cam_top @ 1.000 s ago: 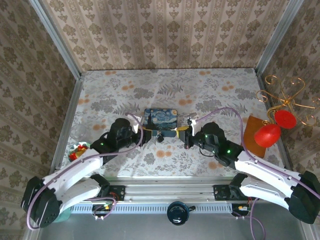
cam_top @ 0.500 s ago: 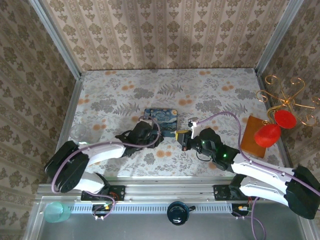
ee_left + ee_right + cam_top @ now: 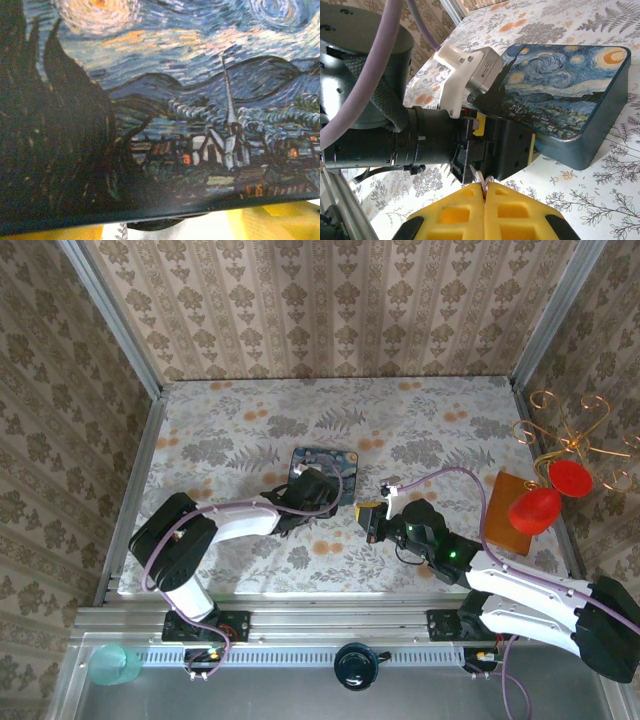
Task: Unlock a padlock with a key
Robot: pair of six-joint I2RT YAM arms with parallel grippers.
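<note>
The left gripper [image 3: 316, 485] crowds the near edge of the glossy painted blue tin [image 3: 336, 457]. Its 2 yellow fingers [image 3: 272, 216] are spread apart and grip nothing that shows, and a dark rounded lump, apparently the padlock [image 3: 155, 226], sits low between them. Just beside it, the right gripper [image 3: 484, 185] presses its ribbed yellow pads together on a thin silvery key [image 3: 481, 175], while the floral table [image 3: 430, 420] lies open beyond the tin.

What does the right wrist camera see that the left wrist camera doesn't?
Right wrist camera: the right gripper pinched shut on a bit of metal, likely the key, plus the left arm right beside the tin. Left wrist camera: the painting so close you can see the church steeple and orange windows. Both: that blue swirly tin lid.
</note>
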